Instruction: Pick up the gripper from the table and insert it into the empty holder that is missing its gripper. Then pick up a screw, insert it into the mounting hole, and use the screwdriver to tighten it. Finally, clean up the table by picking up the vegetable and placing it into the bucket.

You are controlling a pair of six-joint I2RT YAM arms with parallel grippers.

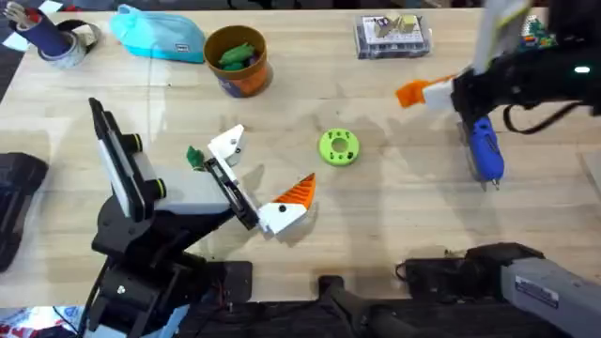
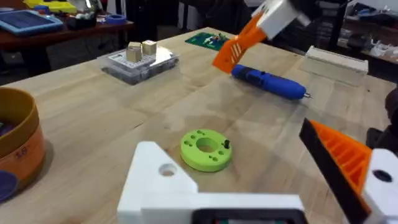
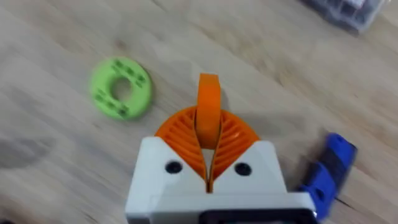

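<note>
Wooden boards made up the table top (image 1: 394, 216), with lots of things spread across it. On the far right, the right gripper (image 3: 208, 146) was squeezed shut on the gripper (image 1: 418, 93), the long orange finger. It was held up off the table, with its orange tip sticking out to the left. The right wrist view showed the orange pads (image 3: 180, 134) pressed on both sides of it. Just under it, the blue screwdriver (image 1: 485, 150) lay flat on the wood, with its thin metal tip toward the near side.

On the near left, the left gripper (image 1: 246, 183) was not holding anything. It had only one orange finger (image 1: 299, 192), on its right end. Its other end was the holder (image 1: 226, 145), a bare white bracket. A small dark green vegetable (image 1: 194, 157) lay touching or just beside the holder, on its left.

A bright green disc (image 1: 338, 147) with holes sat in the middle of the table. Farther back was the orange bucket (image 1: 237, 58), with green pieces inside it. A light blue pouch (image 1: 160, 36) lay to its left. A clear box (image 1: 393, 36) sat at the far side, to the right.
</note>
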